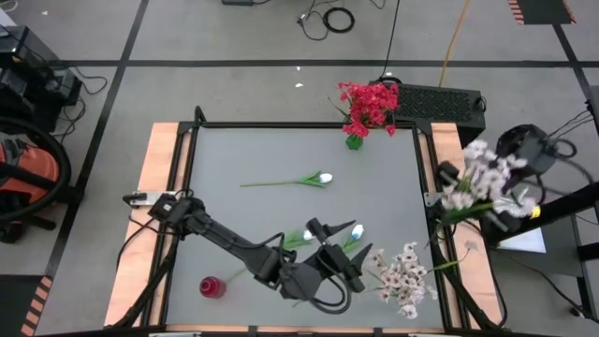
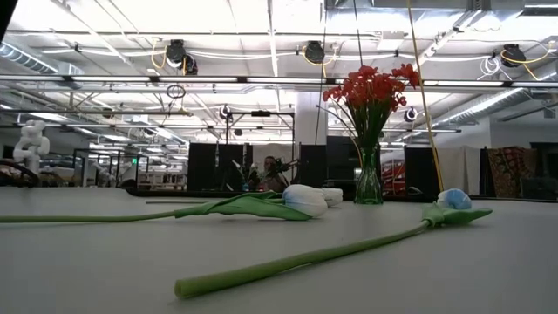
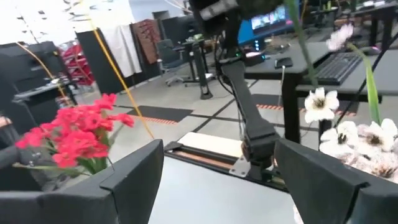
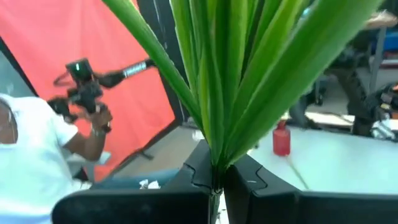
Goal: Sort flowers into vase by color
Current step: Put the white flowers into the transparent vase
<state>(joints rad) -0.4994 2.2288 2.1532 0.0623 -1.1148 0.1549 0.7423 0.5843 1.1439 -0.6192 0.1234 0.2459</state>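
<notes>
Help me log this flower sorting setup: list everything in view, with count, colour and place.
vase of red flowers: one, red, table's far edge
white tulips: three, one mid-table, two near the left gripper
pink-white spray: one, standing at the near right
small red vase: one, near left
second pink-white bunch: one, held off the right edge
left gripper: open, empty, over the near tulips
right gripper: shut on the bunch's green stems
</notes>
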